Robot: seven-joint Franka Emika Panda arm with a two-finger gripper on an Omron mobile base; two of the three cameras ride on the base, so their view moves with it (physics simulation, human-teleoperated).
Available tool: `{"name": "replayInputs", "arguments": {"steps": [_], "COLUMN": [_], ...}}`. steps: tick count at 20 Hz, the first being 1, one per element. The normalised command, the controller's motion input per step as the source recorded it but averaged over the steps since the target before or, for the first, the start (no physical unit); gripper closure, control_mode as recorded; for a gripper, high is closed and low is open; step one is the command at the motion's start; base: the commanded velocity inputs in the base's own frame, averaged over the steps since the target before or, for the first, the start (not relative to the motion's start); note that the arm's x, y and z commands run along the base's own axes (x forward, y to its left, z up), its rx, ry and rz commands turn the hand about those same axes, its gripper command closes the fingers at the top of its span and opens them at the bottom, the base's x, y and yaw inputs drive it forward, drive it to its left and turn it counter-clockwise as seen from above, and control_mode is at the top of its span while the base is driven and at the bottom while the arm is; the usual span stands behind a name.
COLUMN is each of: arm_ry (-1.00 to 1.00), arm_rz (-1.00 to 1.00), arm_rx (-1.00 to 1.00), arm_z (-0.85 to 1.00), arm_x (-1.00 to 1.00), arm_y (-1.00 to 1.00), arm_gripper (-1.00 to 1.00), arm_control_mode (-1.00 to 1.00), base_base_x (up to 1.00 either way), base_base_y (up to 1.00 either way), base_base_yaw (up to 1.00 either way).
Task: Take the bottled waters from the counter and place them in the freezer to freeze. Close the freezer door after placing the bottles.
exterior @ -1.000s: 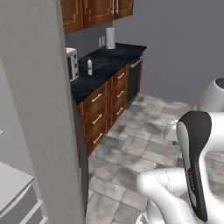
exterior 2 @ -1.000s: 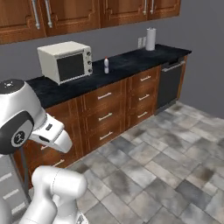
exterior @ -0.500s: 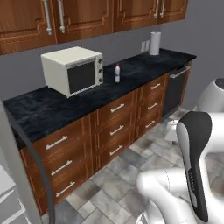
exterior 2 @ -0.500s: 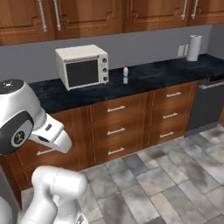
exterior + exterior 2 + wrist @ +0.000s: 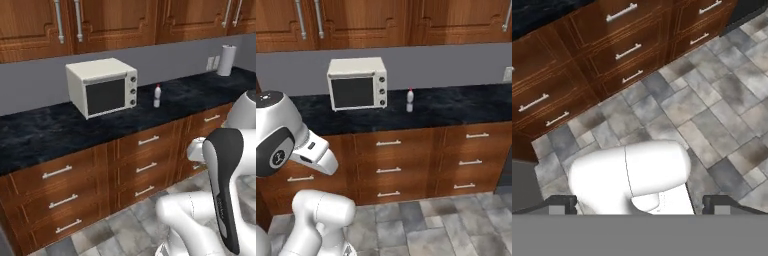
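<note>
A small pale water bottle (image 5: 157,95) with a red cap stands upright on the black marble counter (image 5: 45,135), just right of a cream toaster oven (image 5: 102,86). The right base view shows the same bottle (image 5: 410,100) on the counter (image 5: 456,107). My gripper (image 5: 639,204) hangs low in front of the drawers and points down at the tiled floor. It is open, with its two dark fingertips (image 5: 562,203) far apart and nothing between them. The bottle is well above and beyond it. The freezer and its door are out of view.
Brown drawers (image 5: 388,142) with silver bar handles run under the counter, and wooden wall cupboards (image 5: 110,20) hang above. A paper towel roll (image 5: 227,60) stands at the counter's far right. Grey stone tiles (image 5: 712,100) cover the floor before the drawers.
The base has swung round, so the whole picture has shifted: the grey panel has left the left edge and the counter now faces me more squarely. The gripper stays open.
</note>
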Motion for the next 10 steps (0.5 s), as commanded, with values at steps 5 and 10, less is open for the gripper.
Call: {"name": "replayInputs", "arguments": {"steps": [5, 10], "arm_ry": [0.0, 0.0], "arm_rz": [0.0, 0.0], "arm_rx": [0.0, 0.0], "arm_z": [0.0, 0.0], "arm_x": [0.0, 0.0], "arm_y": [0.0, 0.0], "arm_gripper": [-1.0, -1.0], "arm_control_mode": [1.0, 1.0], "base_base_x": [0.98, 0.8], "base_base_y": [-0.95, -1.0], "base_base_yaw": [0.54, 0.57]}}
